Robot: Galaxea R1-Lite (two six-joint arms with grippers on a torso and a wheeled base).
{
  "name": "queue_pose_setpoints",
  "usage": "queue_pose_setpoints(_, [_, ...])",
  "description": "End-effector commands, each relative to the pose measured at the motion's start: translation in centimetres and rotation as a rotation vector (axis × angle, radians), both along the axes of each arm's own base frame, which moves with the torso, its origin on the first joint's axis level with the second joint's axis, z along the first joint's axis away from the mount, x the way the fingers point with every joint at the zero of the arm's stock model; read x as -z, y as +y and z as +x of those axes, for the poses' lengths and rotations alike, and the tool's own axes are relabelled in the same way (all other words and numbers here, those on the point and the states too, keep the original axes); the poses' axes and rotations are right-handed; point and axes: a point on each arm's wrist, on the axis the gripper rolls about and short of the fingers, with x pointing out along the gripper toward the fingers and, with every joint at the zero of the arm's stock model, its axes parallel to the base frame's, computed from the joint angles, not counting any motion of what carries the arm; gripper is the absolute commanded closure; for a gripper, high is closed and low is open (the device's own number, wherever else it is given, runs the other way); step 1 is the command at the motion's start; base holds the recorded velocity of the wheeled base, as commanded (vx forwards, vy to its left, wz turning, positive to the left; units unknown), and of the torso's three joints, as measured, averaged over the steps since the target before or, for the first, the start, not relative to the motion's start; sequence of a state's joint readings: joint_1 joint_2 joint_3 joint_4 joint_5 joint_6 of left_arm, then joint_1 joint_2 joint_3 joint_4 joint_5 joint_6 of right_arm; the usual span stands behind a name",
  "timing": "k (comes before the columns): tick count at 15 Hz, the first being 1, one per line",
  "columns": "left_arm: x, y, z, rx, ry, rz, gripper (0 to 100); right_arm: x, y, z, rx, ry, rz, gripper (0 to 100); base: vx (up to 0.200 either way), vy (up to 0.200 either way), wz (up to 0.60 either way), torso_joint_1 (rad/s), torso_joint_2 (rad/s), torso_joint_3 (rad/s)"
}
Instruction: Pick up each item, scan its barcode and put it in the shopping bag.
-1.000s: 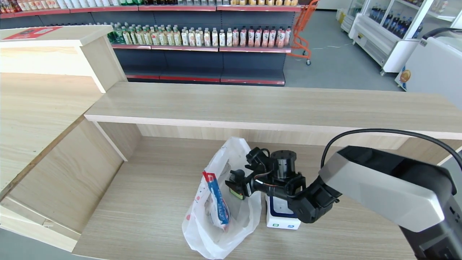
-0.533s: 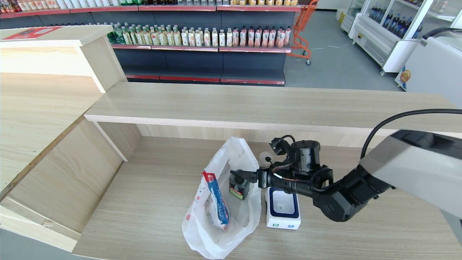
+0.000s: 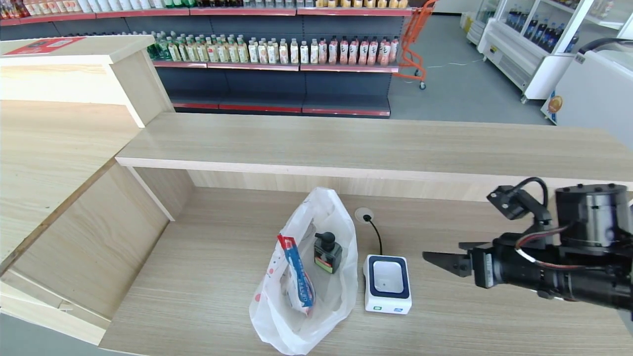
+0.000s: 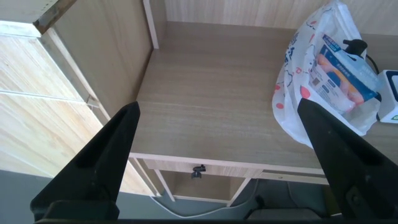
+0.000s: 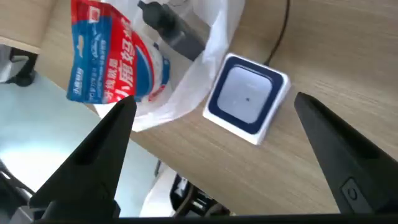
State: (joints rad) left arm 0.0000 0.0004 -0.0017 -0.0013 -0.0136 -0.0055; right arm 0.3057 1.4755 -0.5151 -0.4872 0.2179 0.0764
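A white plastic shopping bag (image 3: 277, 316) lies open on the lower wooden counter (image 3: 198, 277). Inside it lean a red-and-blue packet (image 3: 298, 277) and a dark pump bottle (image 3: 327, 253). To the bag's right sits the white-and-blue barcode scanner (image 3: 387, 284). My right gripper (image 3: 441, 250) hovers open and empty to the right of the scanner, well apart from the bag. Its wrist view looks down on the scanner (image 5: 247, 99), the packet (image 5: 115, 62) and the pump bottle (image 5: 180, 31). My left gripper (image 4: 217, 162) is open and empty, off the counter's near left, with the bag (image 4: 292, 93) in sight.
A black cable runs from the scanner to a round grommet (image 3: 365, 215). A raised counter ledge (image 3: 346, 143) overhangs the back, and a slanted side panel (image 3: 99, 237) closes the left. Bare counter lies left of the bag and right of the scanner.
My right gripper let go of the pump bottle inside the bag, opened, and drew back to the right past the scanner. The bottle stays in the bag.
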Motion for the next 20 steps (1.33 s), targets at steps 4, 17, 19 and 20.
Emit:
queue_pose_setpoints(4, [0.0,0.0,0.0,0.000,-0.001,-0.001,0,3.1,-6.5,-15.9,0.285,-0.233,-0.103,0,0.000,0.000,0.00,0.000,0.00,0.000])
queue_pose_setpoints(17, [0.0,0.0,0.0,0.000,-0.001,-0.001,0,7.4,-7.1,-23.5,0.429,-0.538,-0.071,0,0.000,0.000,0.00,0.000,0.00,0.000])
queue_pose_setpoints(19, [0.0,0.0,0.0,0.000,-0.001,-0.001,0,7.4,-7.1,-23.5,0.442,-0.531,-0.072,100,0.000,0.000,0.00,0.000,0.00,0.000])
queue_pose_setpoints(20, [0.0,0.0,0.0,0.000,-0.001,-0.001,0,7.5,-7.1,-23.5,0.441,-0.530,-0.075,100,0.000,0.000,0.00,0.000,0.00,0.000])
